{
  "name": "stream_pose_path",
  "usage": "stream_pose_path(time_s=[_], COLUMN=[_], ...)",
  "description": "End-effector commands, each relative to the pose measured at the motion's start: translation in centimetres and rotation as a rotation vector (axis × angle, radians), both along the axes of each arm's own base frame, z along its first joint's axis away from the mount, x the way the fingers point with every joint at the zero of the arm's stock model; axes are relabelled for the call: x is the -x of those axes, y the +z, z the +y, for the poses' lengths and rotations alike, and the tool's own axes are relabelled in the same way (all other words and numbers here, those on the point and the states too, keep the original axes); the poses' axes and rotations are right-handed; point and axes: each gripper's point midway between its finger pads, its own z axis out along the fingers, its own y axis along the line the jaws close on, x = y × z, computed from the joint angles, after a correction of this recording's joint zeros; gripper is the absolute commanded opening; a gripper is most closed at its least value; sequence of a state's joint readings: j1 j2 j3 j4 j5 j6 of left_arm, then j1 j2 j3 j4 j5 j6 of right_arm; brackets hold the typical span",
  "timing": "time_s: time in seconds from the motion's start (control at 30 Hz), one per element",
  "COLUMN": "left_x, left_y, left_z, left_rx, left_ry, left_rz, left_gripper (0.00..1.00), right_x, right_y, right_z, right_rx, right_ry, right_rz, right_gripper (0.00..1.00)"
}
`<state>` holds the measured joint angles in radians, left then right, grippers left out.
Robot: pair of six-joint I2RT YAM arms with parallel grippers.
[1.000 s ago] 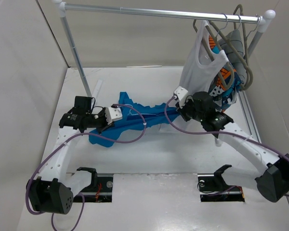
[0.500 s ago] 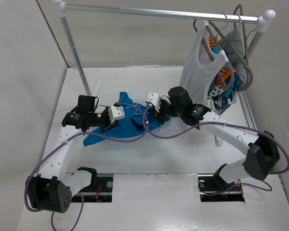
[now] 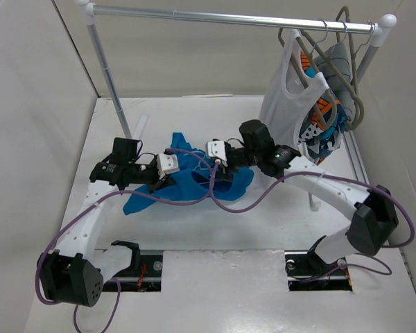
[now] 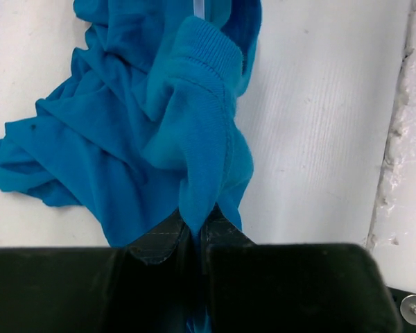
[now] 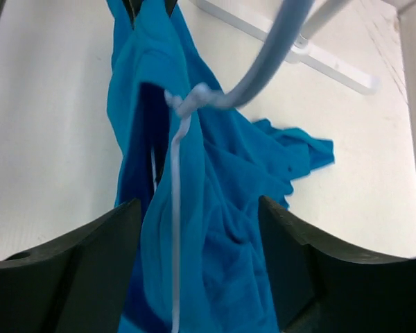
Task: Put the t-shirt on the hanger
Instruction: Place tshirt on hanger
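Two grippers meet over the middle of the desk [image 3: 277, 229], and the t-shirt [image 3: 187, 186] lies bunched between them, a crumpled blue heap on the white surface. First the left gripper [image 4: 196, 232]: its fingers are pressed tight together on a raised fold of plain shirt cloth, pinching that cloth, while the rest of the shirt spills away to the left in wrinkles. Over to the right gripper [image 5: 197, 208]: its fingers [image 5: 76, 270] are spread wide, one dark finger at each side of the wrist view, with blue cloth filling the gap. And there is the hanger [image 5: 175, 229], a thin pale wire running straight down between those spread fingers, lying against the shirt; its twisted neck sits higher up, and the hook curves away toward the upper right. Part of the wire slips behind a fold of cloth, so how far it sits inside the shirt I cannot tell. From above, both arms reach inward, the left from its own side, the right bending across from the other. Behind them stands the clothes rack [image 3: 229, 16], with a white tank top [image 3: 284, 104] and an orange-and-blue patterned garment [image 3: 324, 114] hanging at its right end, well apart from the blue heap.
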<state>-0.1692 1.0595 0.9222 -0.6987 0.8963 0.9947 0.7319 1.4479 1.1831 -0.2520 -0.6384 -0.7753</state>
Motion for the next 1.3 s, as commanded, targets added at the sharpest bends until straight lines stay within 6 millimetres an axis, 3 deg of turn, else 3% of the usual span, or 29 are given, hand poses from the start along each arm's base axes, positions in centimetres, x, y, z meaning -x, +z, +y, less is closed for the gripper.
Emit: stream_pose_path(time_s=[0.0, 0.03, 0.13, 0.23, 0.27, 0.47, 0.6, 0.73, 0.87, 0.93, 1.03, 1.1, 1.17, 1.27], left_x=[0.5, 0.3, 0.6, -0.2, -0.5, -2.5, -3.2, -3.6, -3.5, -3.8, -4.8, -5.4, -6.4, -7.0], left_y=[2.2, 2.5, 2.8, 2.9, 2.8, 1.6, 1.6, 1.1, 1.7, 3.1, 5.9, 8.2, 10.2, 13.6], left_z=[-1.3, -1.4, -1.5, -0.9, -0.9, 0.7, 1.3, 1.5, 0.9, 0.3, -0.1, -0.1, 0.2, 0.6], left_rx=[0.080, 0.081, 0.115, 0.139, 0.142, 0.111, 0.093, 0.081, 0.116, 0.170, 0.214, 0.245, 0.262, 0.297], left_ry=[-0.073, -0.073, -0.058, -0.006, 0.002, 0.092, 0.092, 0.094, 0.057, 0.063, 0.086, 0.119, 0.194, 0.256], left_rz=[-0.033, -0.043, -0.004, 0.008, 0.019, 0.040, 0.059, 0.080, 0.069, 0.081, 0.030, -0.018, -0.057, -0.128], left_gripper=[0.00, 0.00, 0.00, 0.00, 0.00, 0.00, 0.08, 0.09, 0.36, 0.50, 0.84, 1.00, 1.00, 1.00], right_x=[0.0, 0.1, 0.3, 0.5, 0.4, 0.6, 1.0, 1.4, 1.6, 1.3, 0.2, 0.1, -0.4, -1.0], right_y=[1.6, 0.8, 0.8, 1.4, 2.3, 1.6, 0.9, 3.0, 6.6, 7.6, 8.8, 9.5, 10.2, 13.0], right_z=[2.5, 3.2, 3.5, 2.8, 2.1, -1.5, -5.3, -7.9, -7.8, -7.8, -8.3, -8.2, -8.4, -8.5], right_rx=[-0.068, -0.059, -0.067, -0.072, -0.083, -0.022, 0.060, 0.080, 0.038, 0.027, 0.010, -0.015, -0.034, -0.109], right_ry=[0.124, 0.143, 0.163, 0.131, 0.113, -0.007, -0.101, -0.176, -0.209, -0.244, -0.334, -0.370, -0.415, -0.486], right_rz=[-0.031, -0.012, -0.003, -0.009, -0.030, 0.012, 0.044, 0.017, -0.032, -0.036, -0.027, -0.006, 0.001, -0.007], right_gripper=[0.71, 0.64, 0.36, 0.14, 0.00, 0.00, 0.00, 0.00, 0.00, 0.00, 0.00, 0.00, 0.00, 0.00])
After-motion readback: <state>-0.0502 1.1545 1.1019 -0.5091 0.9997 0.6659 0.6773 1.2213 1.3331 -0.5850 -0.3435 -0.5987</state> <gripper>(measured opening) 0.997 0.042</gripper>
